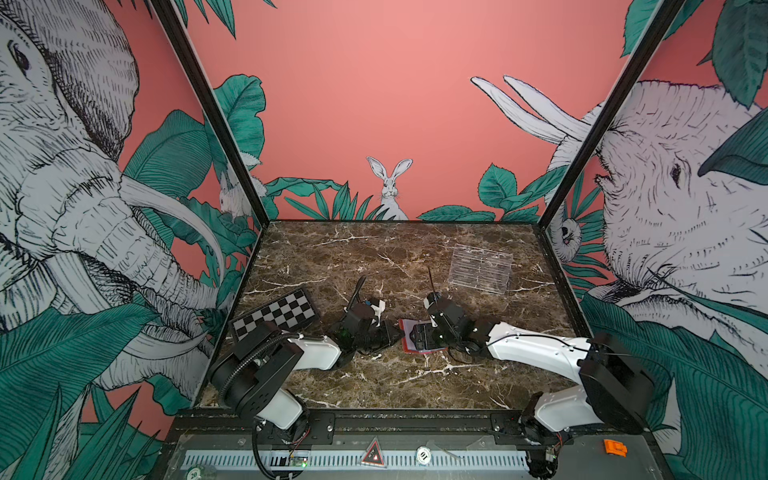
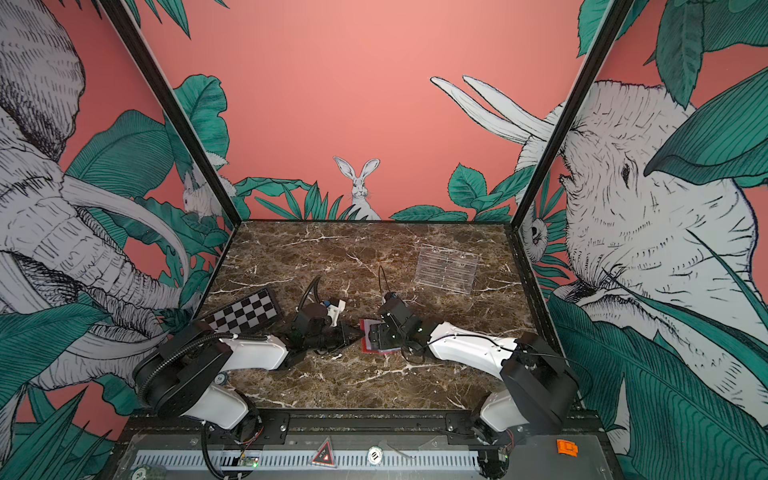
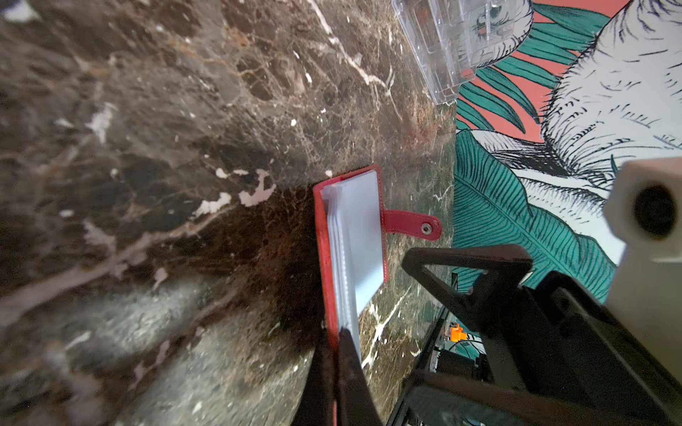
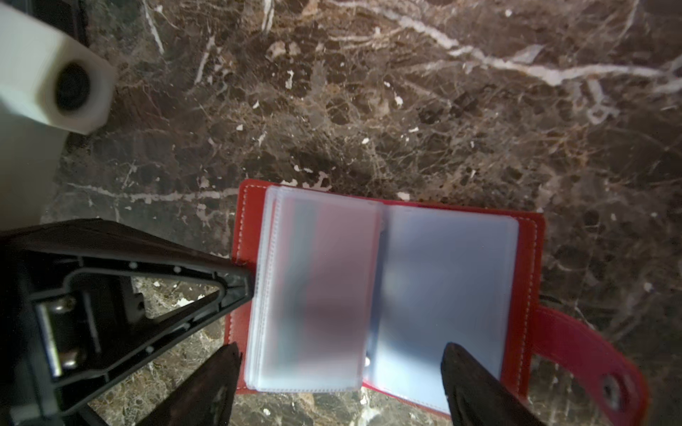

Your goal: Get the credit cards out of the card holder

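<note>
Marble tabletop (image 1: pixel 374 257); right claw (image 4: pixel 341 350) spread over open card holder (image 4: pixel 529 265)

Both top views are lit evenly and softly: the walls (image 1: pixel 395 83) are bright and the marble table (image 1: pixel 374 257) is darker. The frame posts (image 1: pixel 208 112) lean outward toward the left and right edges of the frame, stretched by a wide lens. In the left wrist view a dark shadow lies on the marble just beside the card holder (image 3: pixel 354 243), and the nearest marble is blurred. In the right wrist view the clear sleeves (image 4: pixel 317 287) look hazy and out of focus
</note>
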Available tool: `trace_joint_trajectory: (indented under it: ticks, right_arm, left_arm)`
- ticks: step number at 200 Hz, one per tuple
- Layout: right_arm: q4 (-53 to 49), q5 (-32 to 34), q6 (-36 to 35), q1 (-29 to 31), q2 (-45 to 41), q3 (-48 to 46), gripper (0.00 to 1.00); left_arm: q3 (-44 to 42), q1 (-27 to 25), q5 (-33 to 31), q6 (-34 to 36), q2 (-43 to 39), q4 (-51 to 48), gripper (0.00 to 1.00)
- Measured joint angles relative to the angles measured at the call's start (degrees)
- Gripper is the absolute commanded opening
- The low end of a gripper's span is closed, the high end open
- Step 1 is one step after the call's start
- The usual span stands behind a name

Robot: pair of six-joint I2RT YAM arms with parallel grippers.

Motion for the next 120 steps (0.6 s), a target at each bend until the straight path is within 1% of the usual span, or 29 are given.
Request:
trace_joint_trajectory:
  ticks: [40, 120]
  right_arm:
    - [1.95, -1.79, 0.0, 0.0, 1.49, -0.07, 0.84]
    - [2.43, -2.01, 0.33, 0.0, 4.17, -0.07, 0.79]
  left_arm:
    - [0.02, 0.0, 0.0, 0.02, 0.0, -0.02, 0.0]
    - [0.0, 0.0, -0.02, 0.04, 0.0, -0.09, 0.0]
